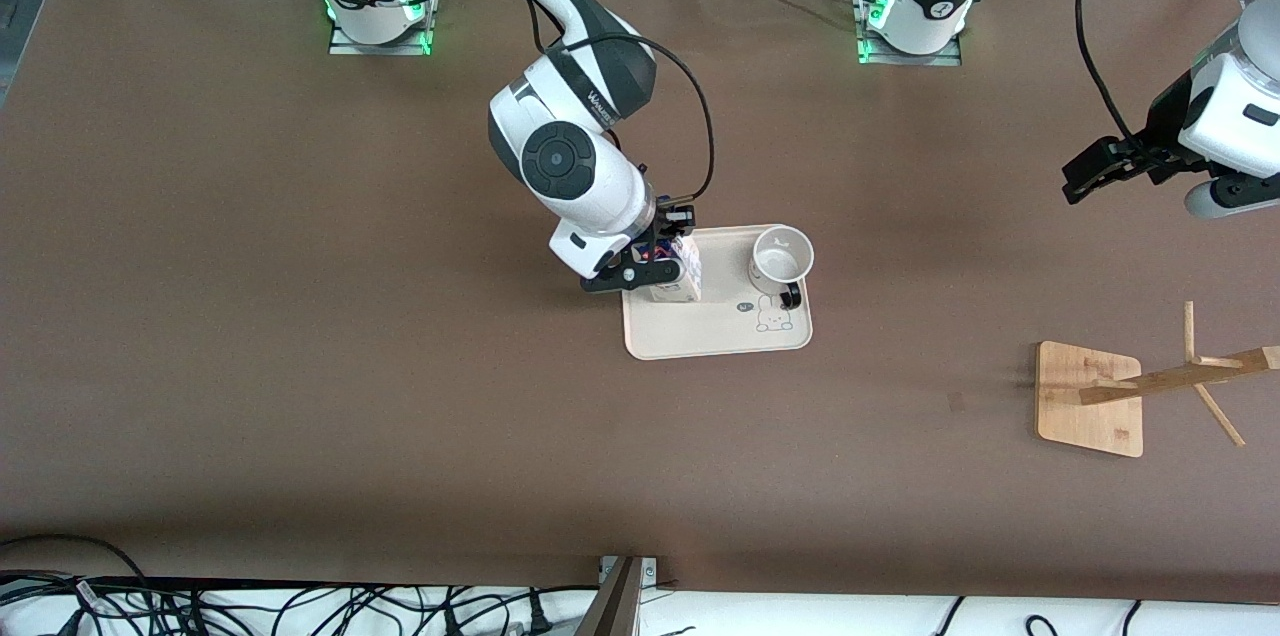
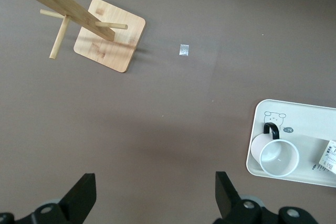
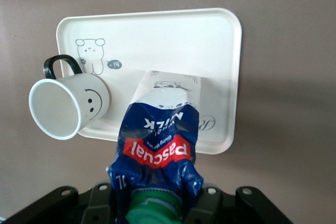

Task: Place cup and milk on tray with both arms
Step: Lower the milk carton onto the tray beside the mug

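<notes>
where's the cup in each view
Front view: cup upright on the tray, by the right arm's end.
Left wrist view: cup on the tray's end.
Right wrist view: cup beside the milk.
Shared landmark: the tray's bunny drawing.

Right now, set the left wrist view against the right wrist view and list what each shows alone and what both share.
Only the left wrist view: the wooden stand on the bare table, and the left gripper with its fingers open over the table.

Only the right wrist view: the right gripper shut on the milk, with the blue carton's lettering and green cap.

Both: the tray with its bunny drawing, and the cup standing on it.
</notes>
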Action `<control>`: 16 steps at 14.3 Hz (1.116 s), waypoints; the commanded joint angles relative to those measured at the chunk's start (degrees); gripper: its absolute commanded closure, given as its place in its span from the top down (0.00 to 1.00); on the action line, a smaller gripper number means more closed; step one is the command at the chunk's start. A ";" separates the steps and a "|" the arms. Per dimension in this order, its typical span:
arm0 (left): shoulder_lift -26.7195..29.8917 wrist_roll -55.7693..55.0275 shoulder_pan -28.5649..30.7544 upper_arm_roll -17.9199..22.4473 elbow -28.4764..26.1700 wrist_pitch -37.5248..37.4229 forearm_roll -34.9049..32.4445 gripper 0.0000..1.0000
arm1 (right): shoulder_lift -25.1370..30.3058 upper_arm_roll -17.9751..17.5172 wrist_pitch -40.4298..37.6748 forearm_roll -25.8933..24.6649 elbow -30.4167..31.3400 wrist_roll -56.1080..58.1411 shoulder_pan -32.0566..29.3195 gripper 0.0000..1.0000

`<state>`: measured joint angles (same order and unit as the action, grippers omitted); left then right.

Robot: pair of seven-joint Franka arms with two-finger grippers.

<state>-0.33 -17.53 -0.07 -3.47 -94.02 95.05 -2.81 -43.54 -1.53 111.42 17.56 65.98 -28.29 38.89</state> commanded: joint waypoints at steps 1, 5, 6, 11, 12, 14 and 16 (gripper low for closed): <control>-0.90 0.74 0.43 -0.14 2.00 -1.27 0.96 1.00 | -0.49 -0.05 -2.25 -1.38 -1.30 3.67 -1.36 0.37; -0.90 0.21 0.43 -0.14 1.91 -1.36 1.05 1.00 | -0.58 -0.14 -3.22 -2.45 -1.30 3.33 -0.75 0.37; -0.90 0.21 0.43 -0.14 1.91 -1.36 1.05 1.00 | -0.49 -0.23 -3.40 -2.53 -1.30 3.33 -0.66 0.37; -0.90 0.13 0.43 -0.14 1.91 -1.27 1.05 1.00 | -0.58 -0.23 -2.70 -4.29 1.69 3.41 -0.13 0.38; -0.90 0.13 0.43 -0.14 1.91 -1.36 1.05 1.00 | -0.93 -0.23 -2.52 -4.29 1.78 3.67 -0.48 0.38; -0.90 0.13 0.43 -0.14 1.91 -1.36 1.05 1.00 | -1.10 -0.23 -2.52 -4.29 1.78 3.68 -0.49 0.38; -0.90 0.13 0.43 -0.14 1.91 -1.36 1.05 1.00 | -0.84 -0.23 -2.61 -4.47 1.78 3.68 -0.57 0.69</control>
<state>-0.41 -17.58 -0.01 -3.44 -94.02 95.05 -2.69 -44.62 -1.45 108.73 14.06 67.51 -25.18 38.51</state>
